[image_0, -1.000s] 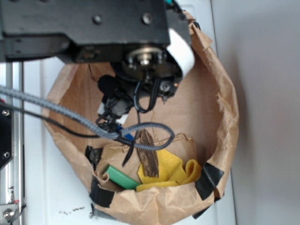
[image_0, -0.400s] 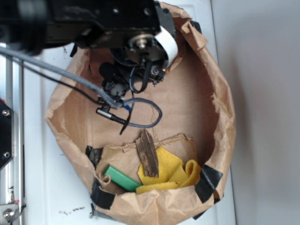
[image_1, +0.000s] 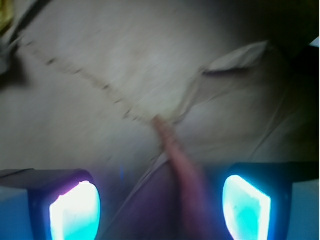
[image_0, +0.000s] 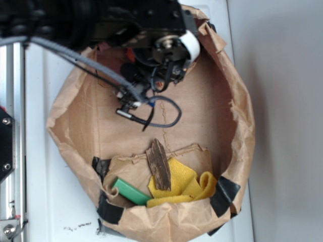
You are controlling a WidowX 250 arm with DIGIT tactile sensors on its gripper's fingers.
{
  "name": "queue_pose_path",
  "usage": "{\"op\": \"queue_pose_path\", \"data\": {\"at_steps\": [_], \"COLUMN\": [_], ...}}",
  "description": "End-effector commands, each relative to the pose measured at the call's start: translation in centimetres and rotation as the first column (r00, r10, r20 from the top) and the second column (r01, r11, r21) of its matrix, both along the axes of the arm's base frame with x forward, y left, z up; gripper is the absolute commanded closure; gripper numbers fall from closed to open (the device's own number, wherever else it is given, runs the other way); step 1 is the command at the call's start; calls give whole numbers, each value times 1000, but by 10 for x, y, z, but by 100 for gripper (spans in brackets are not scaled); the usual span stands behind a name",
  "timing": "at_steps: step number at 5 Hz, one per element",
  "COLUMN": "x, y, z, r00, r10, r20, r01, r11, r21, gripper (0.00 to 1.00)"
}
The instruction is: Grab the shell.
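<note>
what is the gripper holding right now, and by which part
Nothing yet: the gripper is open, and the orange-brown tapering shell's thin point lies between its fingers, untouched.

White tabletop (image_0: 45,201), grey wall (image_0: 287,121).

Shell (image_1: 175,155) blurred, bulbous end cropped

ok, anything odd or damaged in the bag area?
The paper bag has a ragged, torn rim patched with black tape. Dark crumbs lie scattered on the white surface beside it. The wrist view is motion-blurred; nothing else stands out.
</note>
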State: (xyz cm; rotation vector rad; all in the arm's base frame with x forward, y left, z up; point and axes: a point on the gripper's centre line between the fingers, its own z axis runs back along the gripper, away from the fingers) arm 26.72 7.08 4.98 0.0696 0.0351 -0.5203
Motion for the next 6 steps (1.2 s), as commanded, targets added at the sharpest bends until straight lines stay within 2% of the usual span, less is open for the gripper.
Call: {"op": "queue_pose_path", "data": {"at_steps": [1, 2, 3, 4, 5, 6], "x": [6, 3, 5, 8, 9, 11], "y": [7, 17, 11, 3, 2, 4], "z": [2, -4, -23, -34, -36, -32], "r00": [999, 999, 999, 1000, 1000, 999], "r10": [-10, -41, -28, -16, 18, 31], "r20": [49, 24, 21, 23, 19, 43], "r01": [8, 40, 27, 14, -19, -34], "r11": [999, 999, 998, 997, 997, 998], "r21": [36, 12, 57, 80, 78, 61], "gripper": [0, 0, 0, 0, 100, 100]}}
